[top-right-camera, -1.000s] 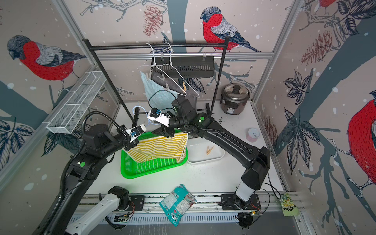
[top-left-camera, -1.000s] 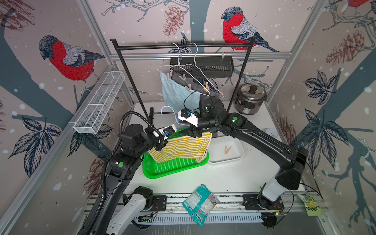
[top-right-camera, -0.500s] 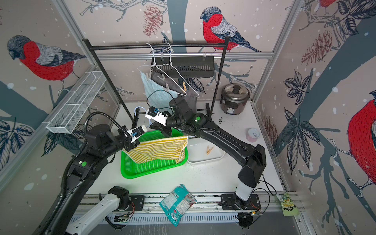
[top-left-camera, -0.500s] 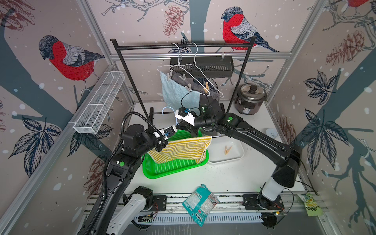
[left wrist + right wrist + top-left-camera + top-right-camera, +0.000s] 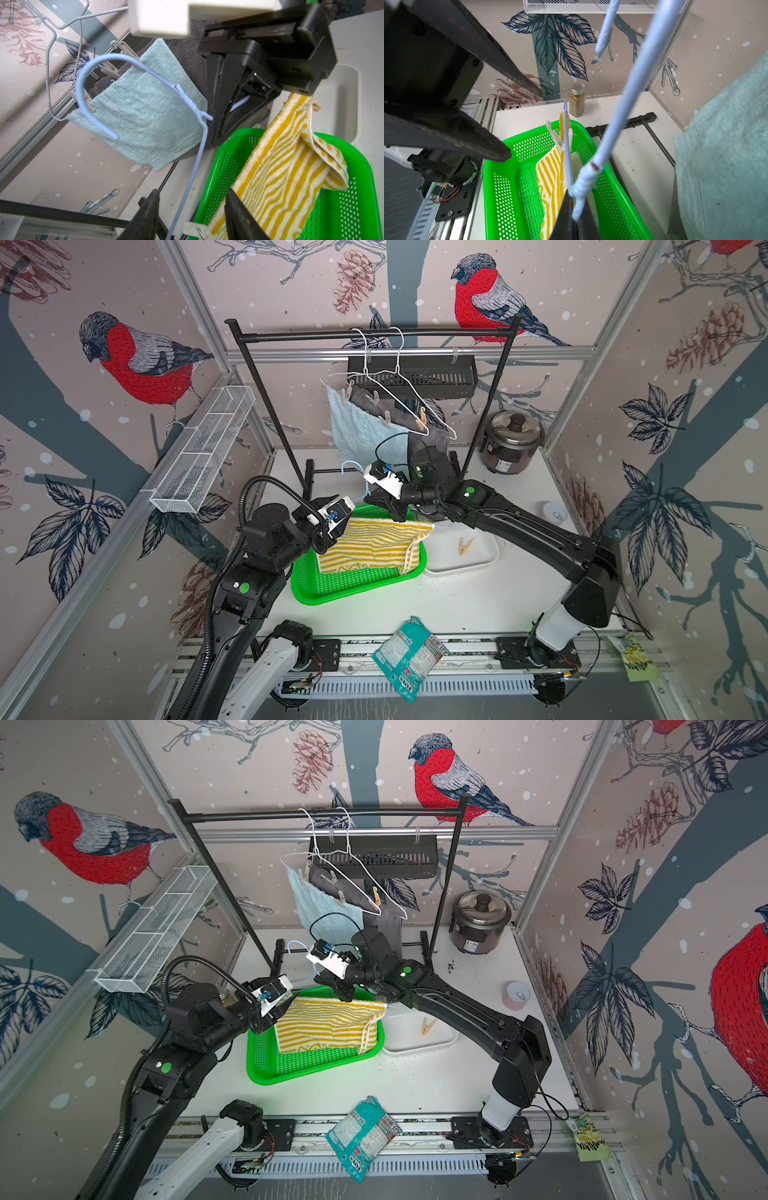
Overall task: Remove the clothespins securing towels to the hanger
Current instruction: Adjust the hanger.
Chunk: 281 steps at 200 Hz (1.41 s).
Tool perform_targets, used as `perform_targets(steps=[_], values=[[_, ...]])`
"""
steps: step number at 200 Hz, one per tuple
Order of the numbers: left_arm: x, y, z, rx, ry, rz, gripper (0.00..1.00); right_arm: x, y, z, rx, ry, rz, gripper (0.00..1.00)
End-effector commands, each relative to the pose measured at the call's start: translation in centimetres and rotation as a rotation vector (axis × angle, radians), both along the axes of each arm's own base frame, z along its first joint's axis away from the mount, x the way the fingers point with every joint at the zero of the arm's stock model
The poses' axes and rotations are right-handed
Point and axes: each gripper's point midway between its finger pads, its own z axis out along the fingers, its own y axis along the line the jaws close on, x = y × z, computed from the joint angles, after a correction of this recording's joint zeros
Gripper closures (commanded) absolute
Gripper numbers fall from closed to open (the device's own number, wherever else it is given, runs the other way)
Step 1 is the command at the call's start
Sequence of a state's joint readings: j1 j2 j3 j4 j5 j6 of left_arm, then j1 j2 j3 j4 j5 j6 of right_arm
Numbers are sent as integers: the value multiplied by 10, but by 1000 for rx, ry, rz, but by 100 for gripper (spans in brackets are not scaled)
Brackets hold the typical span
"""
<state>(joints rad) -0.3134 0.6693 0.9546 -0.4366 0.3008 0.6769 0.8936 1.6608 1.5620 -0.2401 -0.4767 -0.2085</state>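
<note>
A yellow-and-white striped towel (image 5: 374, 545) hangs from a light blue hanger (image 5: 133, 62) over a green basket (image 5: 332, 593). My right gripper (image 5: 574, 209) is shut on the twisted neck of this hanger (image 5: 629, 93). A whitish clothespin (image 5: 194, 229) clips the towel's corner to the hanger wire. My left gripper (image 5: 192, 191) stands open just beside that clothespin, holding nothing. On the rack behind, a light blue towel (image 5: 361, 435) and a dark grey towel (image 5: 436, 435) hang on white wire hangers, held by a wooden clothespin (image 5: 422, 423) and several grey clothespins (image 5: 386, 418).
A white tray (image 5: 478, 564) right of the basket holds one wooden clothespin (image 5: 466, 546). A rice cooker (image 5: 513, 443) stands at the back right, a snack bag (image 5: 409, 655) at the front edge. A spice jar (image 5: 576, 100) is left of the basket, and a pink can (image 5: 517, 996) is at the right.
My left gripper has gone from shut to open next to the white clothespin. My right gripper has closed on the hanger's neck, and the striped towel has sunk slightly toward the basket.
</note>
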Motion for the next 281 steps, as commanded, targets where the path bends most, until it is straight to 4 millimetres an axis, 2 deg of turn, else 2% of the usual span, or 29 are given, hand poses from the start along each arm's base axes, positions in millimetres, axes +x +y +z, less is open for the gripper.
perform_targets(steps=[1,18,35,80,118,152,163,165,168,202,230,254,281], values=[[0,11,29,-166,-33,91,38,4,2,13,54,-27,-21,99],[-1,25,41,-311,-13,183,29,7,1,9,55,-24,-38,99],[-2,36,41,-439,52,266,25,10,1,7,57,-19,-50,98],[4,57,5,-635,295,480,24,11,-3,5,59,-13,-70,99],[10,81,-22,-807,422,710,24,13,-9,4,67,-12,-94,99],[15,67,-28,-933,566,707,25,13,-9,2,64,-12,-93,98],[18,64,-39,-934,623,731,26,13,-9,1,63,-11,-93,99],[18,63,-32,-947,617,725,27,12,-9,2,65,-11,-92,99],[19,63,-31,-953,626,729,27,12,-9,2,66,-13,-90,99],[23,60,-50,-945,739,799,28,10,-11,3,73,-19,-85,99],[29,51,-62,-951,834,755,28,9,-12,5,83,-24,-79,99],[36,51,-72,-987,913,725,31,6,-11,7,88,-24,-68,99],[43,51,-71,-1023,933,685,34,6,-11,5,85,-25,-67,99]])
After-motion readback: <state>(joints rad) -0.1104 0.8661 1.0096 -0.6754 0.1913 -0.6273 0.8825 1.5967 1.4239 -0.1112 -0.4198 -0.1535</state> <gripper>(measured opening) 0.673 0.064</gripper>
